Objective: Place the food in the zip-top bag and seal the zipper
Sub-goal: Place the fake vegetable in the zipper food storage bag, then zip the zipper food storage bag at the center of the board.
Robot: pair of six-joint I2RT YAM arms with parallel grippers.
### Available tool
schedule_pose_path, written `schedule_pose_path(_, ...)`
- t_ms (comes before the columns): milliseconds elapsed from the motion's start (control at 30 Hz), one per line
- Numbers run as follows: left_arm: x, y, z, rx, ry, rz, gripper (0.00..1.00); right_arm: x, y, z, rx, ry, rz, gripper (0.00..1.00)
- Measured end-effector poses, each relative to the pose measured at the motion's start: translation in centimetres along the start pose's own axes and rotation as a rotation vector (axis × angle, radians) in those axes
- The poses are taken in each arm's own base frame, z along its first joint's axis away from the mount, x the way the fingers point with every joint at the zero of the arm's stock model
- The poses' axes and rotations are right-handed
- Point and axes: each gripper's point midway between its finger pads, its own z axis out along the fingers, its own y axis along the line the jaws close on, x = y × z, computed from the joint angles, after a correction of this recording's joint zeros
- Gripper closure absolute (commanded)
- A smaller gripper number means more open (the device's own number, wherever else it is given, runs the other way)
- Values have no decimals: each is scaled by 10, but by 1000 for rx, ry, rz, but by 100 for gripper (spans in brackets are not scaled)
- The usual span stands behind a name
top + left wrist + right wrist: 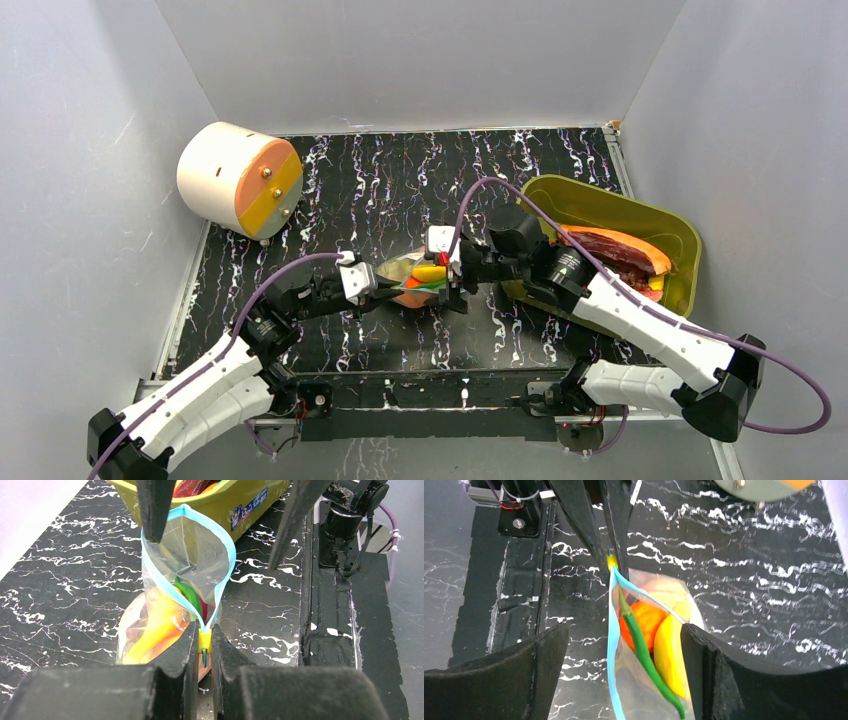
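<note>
The zip-top bag (412,272) lies mid-table with its mouth gaping open. Inside it are an orange (647,619), a yellow banana (670,652) and a long green pepper (644,656). The zipper (228,550) is a light blue strip around the mouth, with a small yellow slider (204,641) at one end. My left gripper (202,642) is shut on that end, also seen in the top view (374,284). My right gripper (623,630) is open, its jaws standing either side of the bag's mouth, also seen in the top view (452,282).
An olive-green bin (640,222) stands at the right, just behind my right arm, with a large red and orange food piece (615,250) in it. A white cylinder with an orange-yellow face (240,178) lies at the back left. Grey walls surround the table.
</note>
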Motion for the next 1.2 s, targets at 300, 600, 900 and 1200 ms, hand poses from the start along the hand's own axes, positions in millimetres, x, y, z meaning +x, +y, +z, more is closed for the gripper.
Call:
schedule_pose_path(300,0,-3,1,22,7,-10,100,4,-1,20,-59,-10,-45,14)
schedule_pose_path(600,0,-5,1,33,12,-16,100,14,-6,30,-69,18,-123,49)
schedule_pose_path(900,-2,-7,0,32,9,-55,76,21,-6,33,-64,22,-160,100)
schedule_pose_path(1200,-27,-11,-17,-11,-94,-57,67,26,0,22,-34,9,-162,100)
